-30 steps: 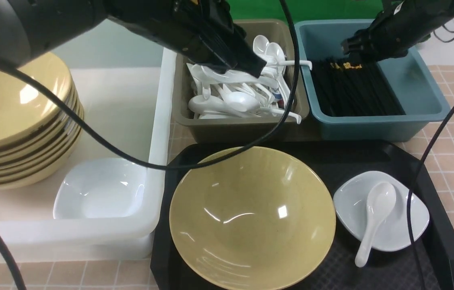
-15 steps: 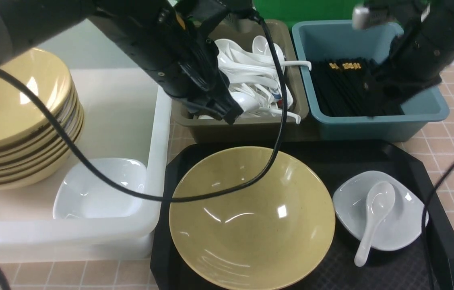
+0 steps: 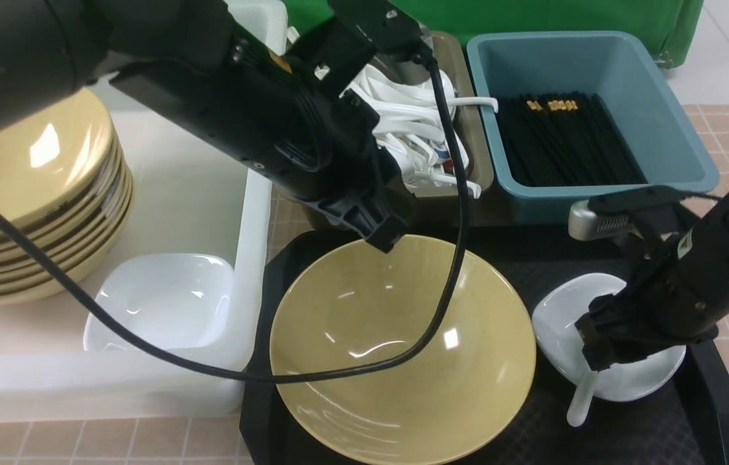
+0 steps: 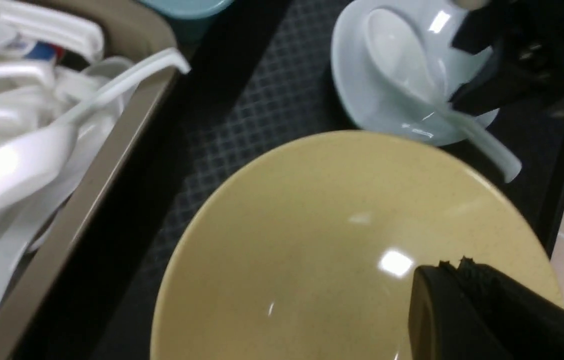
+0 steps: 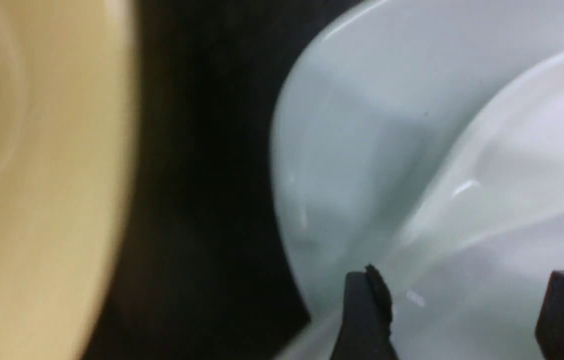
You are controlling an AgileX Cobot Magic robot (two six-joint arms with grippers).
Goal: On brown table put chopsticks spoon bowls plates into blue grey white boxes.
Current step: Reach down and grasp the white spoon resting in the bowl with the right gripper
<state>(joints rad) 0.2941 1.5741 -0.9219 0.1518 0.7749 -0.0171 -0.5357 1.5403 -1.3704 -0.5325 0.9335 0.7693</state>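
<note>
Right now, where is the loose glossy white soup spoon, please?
In the front view the spoon lies in the small white square dish on the black tray's right side, beside the wide yellow bowl, under the open right gripper.

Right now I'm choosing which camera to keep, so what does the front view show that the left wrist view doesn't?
Front view only: the stacked bowls and a white plate in the white box, plus the chopsticks in the blue box. Left wrist view only: the scoop of the spoon lying in the small plate, which the right gripper hides from the front. Both: the single yellow bowl on the black tray, the grey box of spoons, and the open right gripper over the small plate.
</note>
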